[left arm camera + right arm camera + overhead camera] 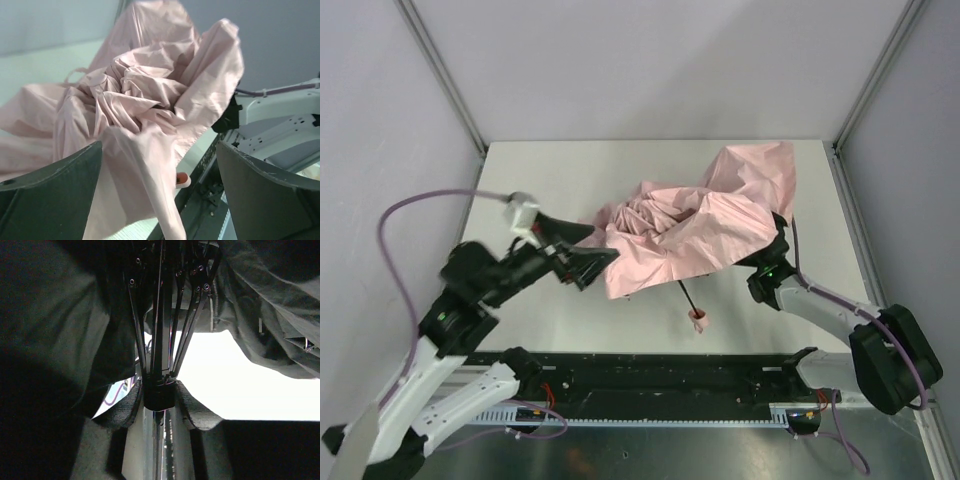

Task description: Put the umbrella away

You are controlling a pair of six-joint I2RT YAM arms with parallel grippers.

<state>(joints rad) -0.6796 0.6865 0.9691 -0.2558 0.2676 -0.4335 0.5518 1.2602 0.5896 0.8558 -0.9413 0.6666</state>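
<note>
The umbrella [695,225] is held up, crumpled, above the white table [550,180], its pale pink fabric bunched in folds. Its black shaft [686,296] sticks out toward the near edge and ends in a small pink handle [698,320]. My left gripper [595,262] is at the fabric's left edge, open. In the left wrist view the fingers [55,195] stand wide apart and a fold of the umbrella [145,100] hangs between them. My right gripper [772,258] reaches under the canopy from the right. In the right wrist view the right gripper [160,390] is shut on the umbrella's black runner [160,395], with ribs [187,325] fanning above.
A black rail [660,380] runs along the near table edge between the arm bases. Grey walls and metal posts [440,70] enclose the table on three sides. The right arm's white link [280,107] shows beyond the fabric in the left wrist view.
</note>
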